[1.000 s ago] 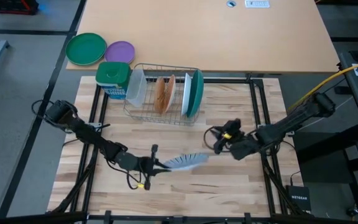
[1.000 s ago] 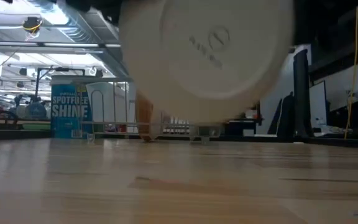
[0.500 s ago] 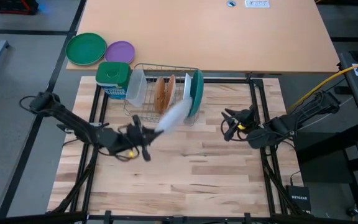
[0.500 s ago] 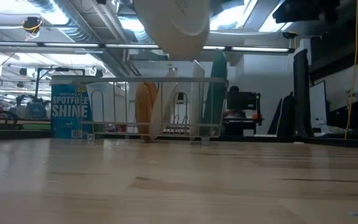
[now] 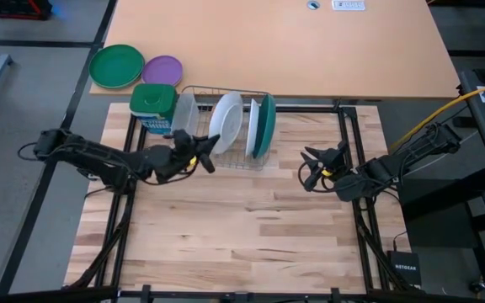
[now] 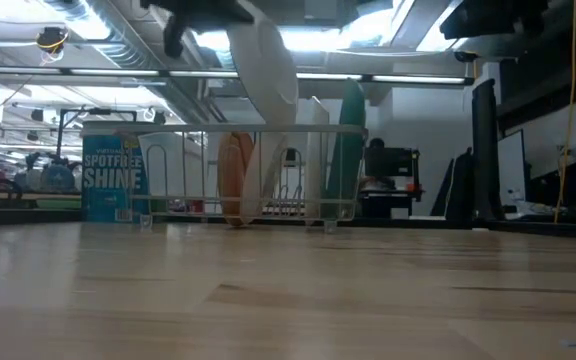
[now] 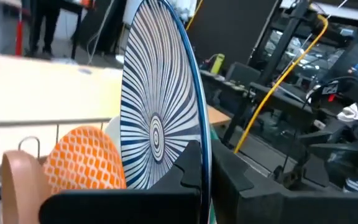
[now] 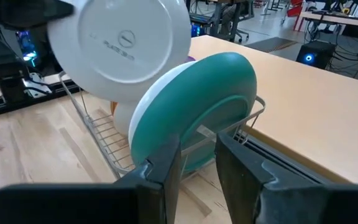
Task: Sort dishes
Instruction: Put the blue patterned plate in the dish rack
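Butcher-block table top [image 5: 242, 227] inside a black frame, tan desk [image 5: 276, 42] behind, workshop room beyond. Wire dish rack [image 5: 194, 94] at the table's back edge. In the rack, upright: teal plate [image 5: 265, 124] at the right end, white plate [image 5: 252, 126] just beside it, orange-red patterned plate [image 7: 89, 165] and brown plate [image 7: 17, 180] further left. Above the rack, tilted: a plate, white-backed [image 5: 226, 122], blue-striped on its face, rim clamped tight in the left gripper [image 5: 202, 150]. Right gripper [image 5: 311, 168] hanging over the table's right side, well apart from the rack, jaws part open, nothing between them. Blue detergent box [image 5: 153, 108] just left of the rack. Green plate [image 5: 116, 66] and smaller purple plate [image 5: 162, 70] off the table, back left.
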